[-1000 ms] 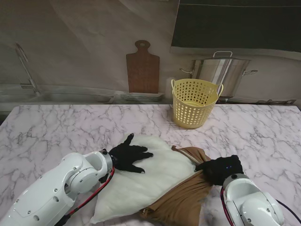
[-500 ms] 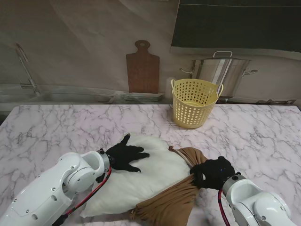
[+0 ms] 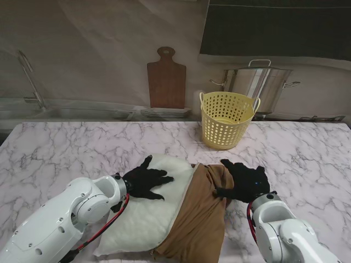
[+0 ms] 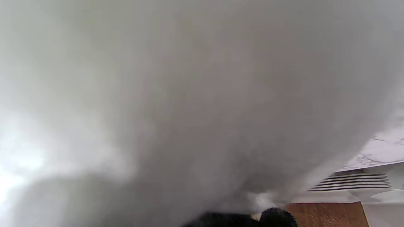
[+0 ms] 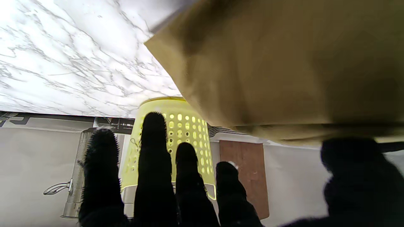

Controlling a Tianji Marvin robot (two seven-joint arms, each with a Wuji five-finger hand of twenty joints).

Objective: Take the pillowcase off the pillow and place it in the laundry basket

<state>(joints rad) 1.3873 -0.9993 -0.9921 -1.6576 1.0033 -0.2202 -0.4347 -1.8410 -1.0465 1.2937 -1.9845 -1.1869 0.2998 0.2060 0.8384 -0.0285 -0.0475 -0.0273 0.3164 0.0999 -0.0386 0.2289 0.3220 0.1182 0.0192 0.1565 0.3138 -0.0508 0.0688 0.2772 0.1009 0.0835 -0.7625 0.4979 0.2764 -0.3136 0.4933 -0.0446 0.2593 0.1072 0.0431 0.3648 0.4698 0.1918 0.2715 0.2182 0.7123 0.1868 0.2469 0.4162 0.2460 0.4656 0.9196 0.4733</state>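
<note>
From the stand, the brown pillowcase covers the pillow's right half on the table; the right hand lies beside it, fingers spread, holding nothing. The left hand presses flat, splayed, on the pillow. The right wrist view shows straight fingers under the pillowcase, the basket beyond.

Pretty sure I'm driving this in a kitchen: marble counter, steel stockpot and wooden cutting board along its far edge, faucet at the far-left corner.
</note>
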